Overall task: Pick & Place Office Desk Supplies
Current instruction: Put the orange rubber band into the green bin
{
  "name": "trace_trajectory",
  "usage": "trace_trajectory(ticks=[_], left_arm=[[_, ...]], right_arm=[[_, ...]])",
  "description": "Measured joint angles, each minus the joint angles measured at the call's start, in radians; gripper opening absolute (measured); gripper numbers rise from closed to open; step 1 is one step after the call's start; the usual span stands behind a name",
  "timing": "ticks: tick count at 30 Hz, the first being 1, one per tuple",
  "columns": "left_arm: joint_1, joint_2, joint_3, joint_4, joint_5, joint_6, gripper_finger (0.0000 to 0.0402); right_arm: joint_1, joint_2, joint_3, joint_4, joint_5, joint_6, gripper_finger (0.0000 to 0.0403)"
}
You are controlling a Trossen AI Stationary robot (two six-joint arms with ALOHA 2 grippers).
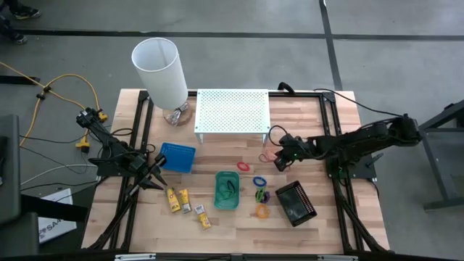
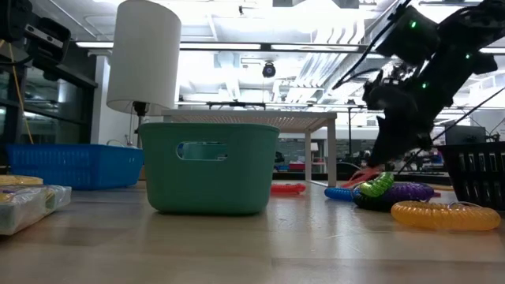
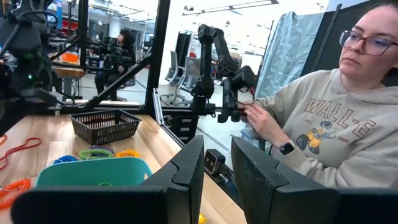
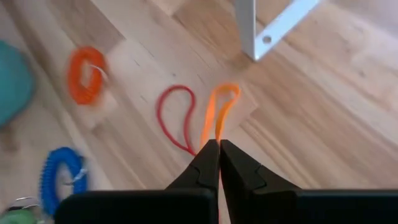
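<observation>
Right claw (image 4: 218, 144) pressed together, pinching the thin orange ring (image 4: 219, 111) on the desk (image 4: 323, 124); the loop extends ahead of the tips, red ring (image 4: 176, 118) just beside, near the shelf leg (image 4: 249, 31).

The lamp (image 1: 159, 70) stands at the table's (image 1: 319, 232) far left corner, with the perforated shelf (image 1: 233, 112) to its right along the far edge. Nearer, left of centre, lies a flat tray (image 1: 177, 156); the blocks (image 1: 186, 205) lie nearer still. A deeper tray (image 1: 227, 190) sits mid-table, the coiled rings (image 1: 259, 194) to its right, then the mesh tray (image 1: 295, 204). The right tool (image 1: 273, 156) is down at two thin rings (image 4: 202, 118) before the shelf.
</observation>
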Motion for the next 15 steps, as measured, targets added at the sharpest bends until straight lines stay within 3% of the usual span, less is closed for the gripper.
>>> trace_trajectory(ticks=[7,15], left_arm=[[0.0,0.0,0.0,0.0,0.0,0.0,0.0079],[0.0,0.0,0.0,0.0,0.0,0.0,0.0079]], right_arm=[[0.0,-0.104,0.0,-0.007,0.002,-0.047,0.0003],[0.0,-0.114,0.0,0.02,-0.005,-0.074,0.0003]])
